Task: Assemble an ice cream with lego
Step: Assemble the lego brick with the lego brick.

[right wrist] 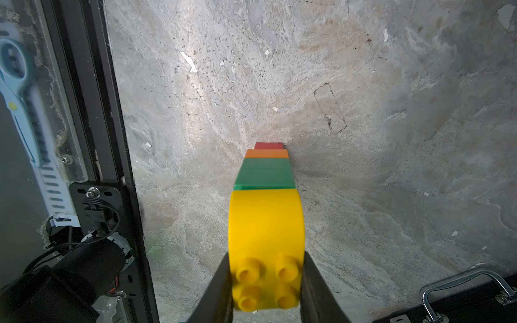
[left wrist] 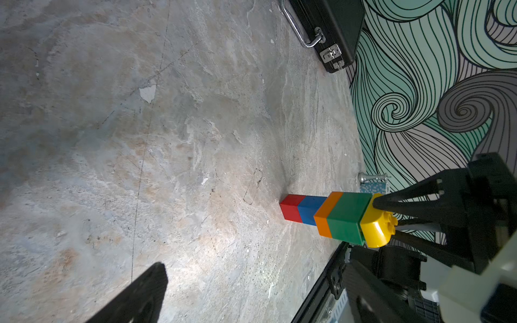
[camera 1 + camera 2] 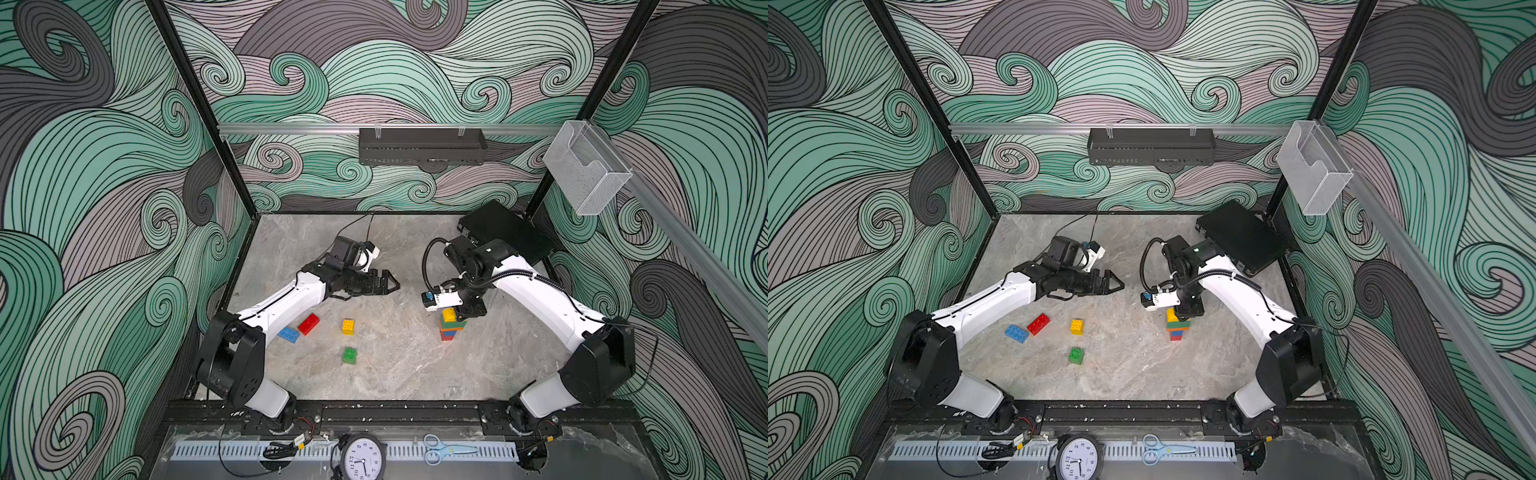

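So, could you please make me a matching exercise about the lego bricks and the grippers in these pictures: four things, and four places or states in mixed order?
Things
1. yellow round-topped brick
2. orange brick
3. oblong red brick
4. left gripper

Places or states
A. open, holding nothing
B. inside the stack, directly under its green brick
C. top of the stack, clamped in the right gripper
D. loose on the table, beside the loose blue brick

Pairs: 1-C, 2-B, 3-D, 4-A
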`<state>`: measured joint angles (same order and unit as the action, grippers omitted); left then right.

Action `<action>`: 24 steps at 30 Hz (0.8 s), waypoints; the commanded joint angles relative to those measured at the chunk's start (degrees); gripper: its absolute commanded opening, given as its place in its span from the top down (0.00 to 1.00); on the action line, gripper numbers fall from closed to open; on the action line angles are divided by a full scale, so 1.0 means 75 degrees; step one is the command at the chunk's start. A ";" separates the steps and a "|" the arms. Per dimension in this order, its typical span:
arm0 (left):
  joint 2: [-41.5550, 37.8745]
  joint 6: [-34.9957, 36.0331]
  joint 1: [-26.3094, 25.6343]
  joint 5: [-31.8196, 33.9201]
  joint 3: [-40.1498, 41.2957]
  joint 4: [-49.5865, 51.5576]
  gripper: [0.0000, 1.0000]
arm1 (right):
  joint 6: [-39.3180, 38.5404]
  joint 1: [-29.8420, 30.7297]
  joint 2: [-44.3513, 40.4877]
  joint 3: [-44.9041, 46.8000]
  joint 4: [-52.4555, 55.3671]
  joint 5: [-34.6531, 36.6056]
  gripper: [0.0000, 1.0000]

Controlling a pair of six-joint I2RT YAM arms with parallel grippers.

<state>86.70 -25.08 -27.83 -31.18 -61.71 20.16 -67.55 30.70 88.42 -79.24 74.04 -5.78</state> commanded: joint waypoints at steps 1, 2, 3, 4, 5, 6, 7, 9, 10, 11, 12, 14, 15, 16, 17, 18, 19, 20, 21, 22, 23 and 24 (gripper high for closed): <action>-0.0180 0.0118 -0.0027 0.0079 0.0018 0.0167 0.01 | -0.0119 0.0048 0.0094 0.0022 0.0077 -0.0043 1.00; -0.0170 0.0122 -0.0027 0.0079 0.0024 0.0169 0.01 | -0.0112 0.0055 0.0093 0.0003 0.0077 -0.0038 1.00; -0.0170 0.0121 -0.0027 0.0087 0.0020 0.0171 0.01 | -0.0143 0.0051 0.0082 0.0018 0.0077 -0.0011 1.00; -0.0172 0.0119 -0.0036 0.0090 0.0018 0.0163 0.02 | -0.0153 0.0044 0.0087 0.0030 0.0072 0.0011 1.00; -0.0175 0.0124 -0.0033 0.0085 0.0025 0.0168 0.01 | -0.0167 0.0046 0.0093 0.0041 0.0071 0.0025 1.00; -0.0169 0.0121 -0.0027 0.0091 0.0026 0.0171 0.01 | -0.0170 0.0054 0.0099 0.0053 0.0063 0.0033 1.00; -0.0175 0.0121 -0.0028 0.0091 0.0025 0.0165 0.02 | -0.0172 0.0046 0.0105 0.0076 0.0027 0.0041 1.00; -0.0168 0.0101 -0.0027 0.0088 0.0027 0.0159 0.01 | -0.0173 0.0060 0.0139 0.0100 -0.0010 0.0053 1.00; -0.0162 0.0109 -0.0030 0.0079 0.0025 0.0150 0.02 | -0.0178 0.0064 0.0173 0.0104 -0.0006 0.0083 1.00; -0.0168 0.0111 -0.0028 0.0082 0.0025 0.0151 0.02 | -0.0170 0.0061 0.0187 0.0112 -0.0010 0.0092 1.00; -0.0176 0.0116 -0.0027 0.0091 0.0025 0.0169 0.02 | -0.0174 0.0058 0.0206 0.0121 -0.0016 0.0097 1.00; -0.0211 0.0121 -0.0027 0.0101 0.0028 0.0167 0.01 | -0.0175 0.0058 0.0234 0.0163 -0.0033 0.0116 1.00; -0.0204 0.0127 -0.0027 0.0102 0.0025 0.0179 0.02 | -0.0183 0.0062 0.0251 0.0200 -0.0036 0.0132 1.00; -0.0214 0.0123 -0.0021 0.0103 0.0025 0.0180 0.01 | -0.0181 0.0057 0.0257 0.0232 -0.0033 0.0130 1.00; -0.0207 0.0130 -0.0035 0.0103 0.0025 0.0174 0.01 | -0.0187 0.0059 0.0248 0.0278 -0.0056 0.0135 1.00; -0.0214 0.0125 -0.0027 0.0093 0.0025 0.0173 0.01 | -0.0202 0.0060 0.0257 0.0329 -0.0061 0.0142 1.00; -0.0206 0.0129 -0.0029 0.0104 0.0025 0.0172 0.01 | -0.0208 0.0057 0.0228 0.0395 -0.0105 0.0193 1.00; -0.0218 0.0132 -0.0030 0.0110 0.0025 0.0183 0.01 | -0.0200 0.0069 0.0182 0.0463 -0.0166 0.0229 1.00; -0.0234 0.0125 -0.0026 0.0115 0.0025 0.0190 0.01 | -0.0204 0.0076 0.0144 0.0553 -0.0224 0.0277 1.00; -0.0238 0.0139 -0.0027 0.0114 0.0027 0.0192 0.01 | -0.0199 0.0071 0.0100 0.0629 -0.0275 0.0368 1.00; -0.0251 0.0141 -0.0027 0.0114 0.0025 0.0201 0.01 | -0.0185 0.0089 0.0049 0.0699 -0.0325 0.0390 1.00; -0.0251 0.0144 -0.0027 0.0114 0.0028 0.0204 0.01 | -0.0171 0.0088 -0.0028 0.0792 -0.0385 0.0416 1.00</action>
<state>86.63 -25.06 -27.83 -30.81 -61.69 20.34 -67.55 30.98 87.00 -77.21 71.83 -4.71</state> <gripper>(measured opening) 0.986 0.330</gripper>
